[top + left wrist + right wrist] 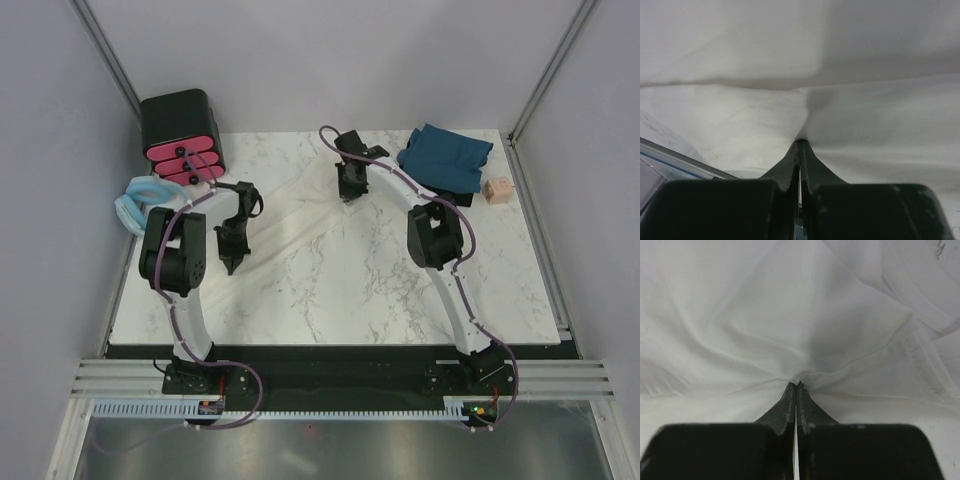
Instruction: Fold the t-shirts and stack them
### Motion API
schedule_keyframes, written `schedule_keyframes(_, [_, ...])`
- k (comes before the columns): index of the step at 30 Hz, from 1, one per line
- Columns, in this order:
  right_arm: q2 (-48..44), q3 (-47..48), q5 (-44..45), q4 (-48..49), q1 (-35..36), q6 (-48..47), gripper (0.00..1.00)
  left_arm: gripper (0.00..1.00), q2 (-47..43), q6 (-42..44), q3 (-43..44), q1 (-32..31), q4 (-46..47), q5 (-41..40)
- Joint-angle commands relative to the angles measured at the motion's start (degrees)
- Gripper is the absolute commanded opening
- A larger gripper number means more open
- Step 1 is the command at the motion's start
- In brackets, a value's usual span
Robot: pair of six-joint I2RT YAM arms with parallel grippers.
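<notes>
While both pincers are pressed tight, the left gripper (pixel 800 146) and the right gripper (pixel 796 386) each pinching a small fold of the cream-white shirt (pixel 765 315) above the middle of the table (pixel 400 300), we judge that so thin a bite could slip if the arms pull apart. The teal shirt (pixel 445 155) lies heaped at the far right corner, just beside a small block (pixel 497 190). The black box (pixel 182 135) crowds our left arm; the near middle offers the most room.
</notes>
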Motion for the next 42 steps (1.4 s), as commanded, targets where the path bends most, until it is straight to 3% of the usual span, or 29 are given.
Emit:
schedule_keyframes(1, [6.1,4.8,-0.5,-0.2,-2.1,1.9,0.0,0.02,1.6,1.7,-4.9,-3.5,0.0,4.8])
schedule_keyframes(15, [9.5,8.5,-12.3,8.4,-7.7,4.6,0.04,0.02,8.1,0.6,2.2,-18.0,-3.9,9.5])
schedule_keyframes(21, [9.8,9.0,-12.8,10.8,-9.7,5.0,0.08,0.02,11.9,0.6,8.9,-24.6,-5.4,11.6])
schedule_keyframes(36, [5.9,7.0,-16.2,11.4,-10.9,0.8,0.09,0.02,18.6,0.6,27.7,-33.7,-5.4,19.4])
schedule_keyframes(39, [5.2,6.7,-16.5,11.8,-10.9,0.5,0.11,0.02,19.7,-0.4,29.9,-35.6,-5.5,20.6])
schedule_keyframes(42, [5.1,6.6,-16.8,12.6,-10.9,0.5,0.25,0.02,19.9,-1.1,30.0,-36.7,-6.1,21.1])
